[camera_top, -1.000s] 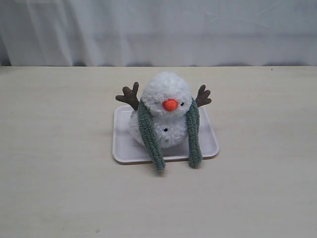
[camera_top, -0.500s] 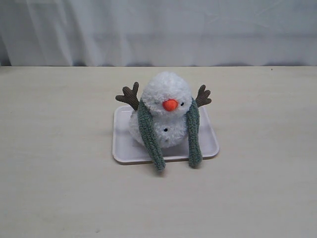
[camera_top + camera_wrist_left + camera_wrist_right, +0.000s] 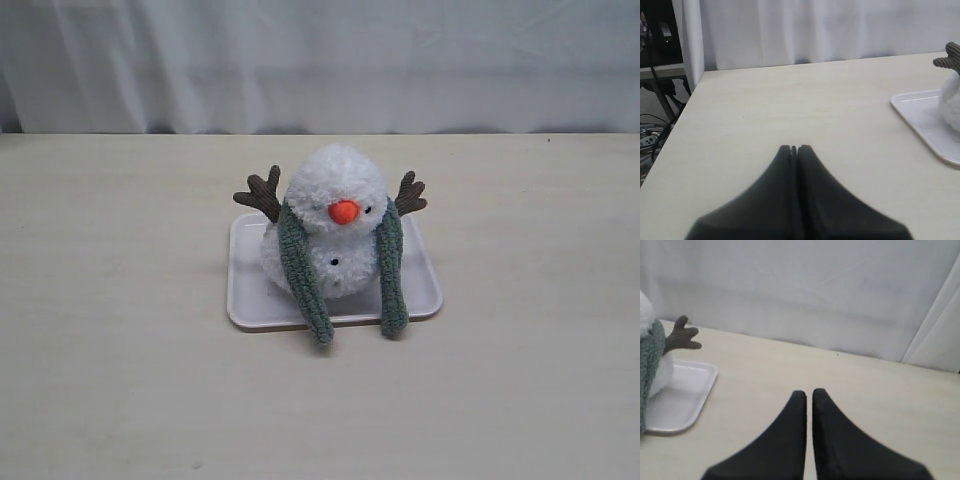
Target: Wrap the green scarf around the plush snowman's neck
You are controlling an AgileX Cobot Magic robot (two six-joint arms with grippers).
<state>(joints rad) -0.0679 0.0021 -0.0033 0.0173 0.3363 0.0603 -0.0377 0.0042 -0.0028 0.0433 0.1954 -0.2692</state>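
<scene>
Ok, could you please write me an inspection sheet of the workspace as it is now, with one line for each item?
Surface: pale wooden table, with a white tray near its middle.
Job's things: plush snowman sits on the tray. The green scarf comes down from both sides of its neck. The ends hang down the front, uncrossed, with their tips past the tray's front edge. The back of the neck is hidden.
Clutter: nothing seen.
Grippers: left gripper shut, empty. Right gripper shut, empty. Both are over the table, apart from the snowman.
Cables: loose cables on the floor beyond the table's edge.
Surroundings: white curtain behind the table.
</scene>
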